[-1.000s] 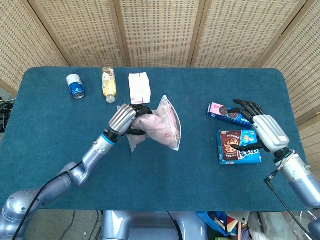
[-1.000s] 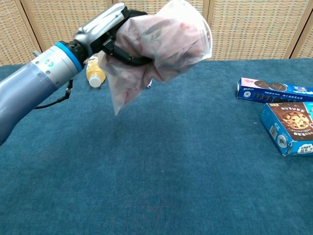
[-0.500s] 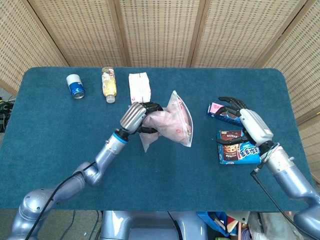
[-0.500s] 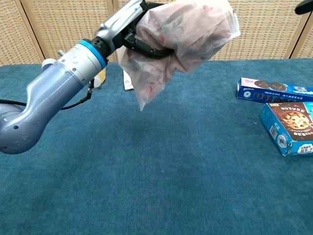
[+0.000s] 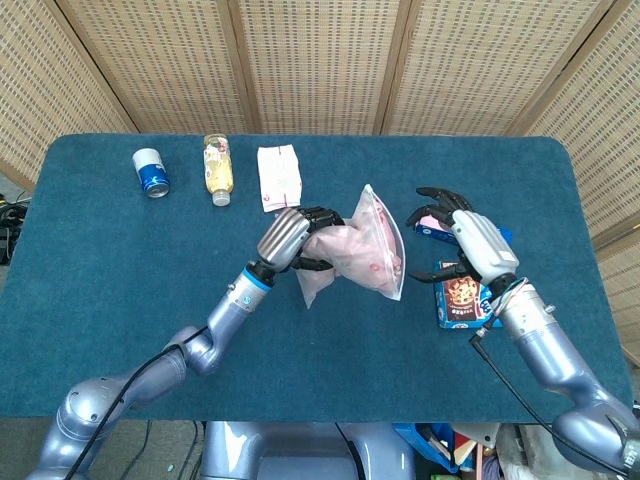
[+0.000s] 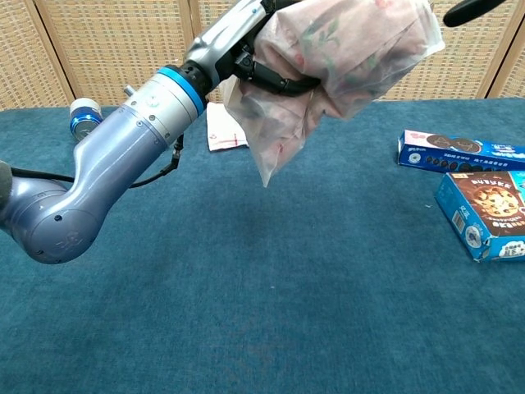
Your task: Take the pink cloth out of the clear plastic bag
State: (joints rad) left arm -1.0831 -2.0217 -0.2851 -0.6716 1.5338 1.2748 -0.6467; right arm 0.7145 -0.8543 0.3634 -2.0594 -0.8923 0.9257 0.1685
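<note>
While left hand (image 5: 292, 237) grips clear plastic bag (image 5: 378, 243) aloft — right hand (image 5: 468, 243) spread.

On blue cloth-covered table (image 5: 120, 260): small blue-white can (image 5: 151, 172), yellow-liquid bottle (image 5: 218, 168), pink-white packet (image 5: 279, 175) along back; blue sandwich-cookie box (image 6: 459, 151), blue chocolate-cookie box (image 6: 484, 212) at right.

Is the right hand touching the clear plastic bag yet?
No: in the head view the right hand hangs open beside the clear plastic bag, with blue table showing between them.
</note>
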